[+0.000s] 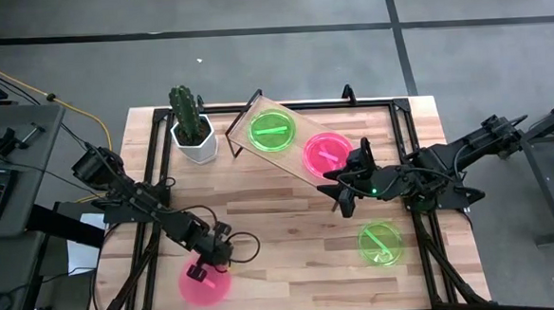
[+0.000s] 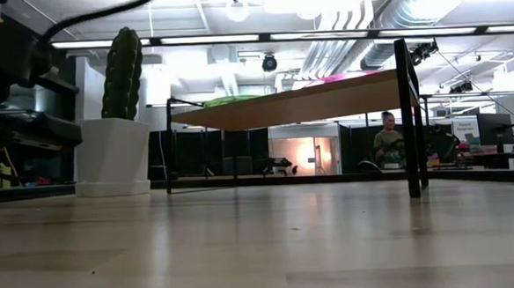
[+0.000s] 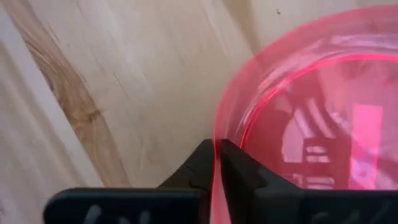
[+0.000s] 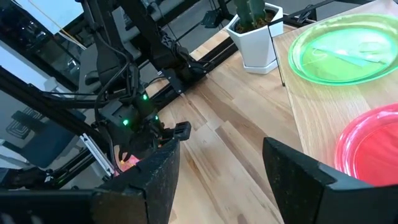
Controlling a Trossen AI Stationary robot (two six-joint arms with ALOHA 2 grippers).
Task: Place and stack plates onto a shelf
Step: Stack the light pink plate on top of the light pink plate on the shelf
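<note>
A pink plate (image 1: 206, 281) lies near the table's near-left edge, and my left gripper (image 1: 199, 269) is shut on its rim; the left wrist view shows that plate (image 3: 311, 118) on its right. On the shelf (image 1: 291, 159) rest a green plate (image 1: 272, 131) and a pink plate (image 1: 326, 152), also seen as the green plate (image 4: 348, 53) and pink plate (image 4: 370, 152) in the right wrist view. Another green plate (image 1: 380, 242) lies on the table's near right. My right gripper (image 1: 346, 197) hovers open beside the shelf's near edge (image 4: 214, 180). My left gripper pinches the pink plate's rim (image 3: 217, 146) between its two fingers, one finger (image 3: 199, 165) outside the rim and one (image 3: 239, 168) inside the plate. The fingers come at the plate's far edge from above. Whether the plate is lifted I cannot tell.
A cactus in a white pot (image 1: 192, 126) stands at the shelf's left end. In the low view the shelf (image 2: 299, 102) stands on black legs (image 2: 410, 118), with the cactus pot (image 2: 112, 156) to its left and a person (image 2: 387, 141) in the room beyond.
</note>
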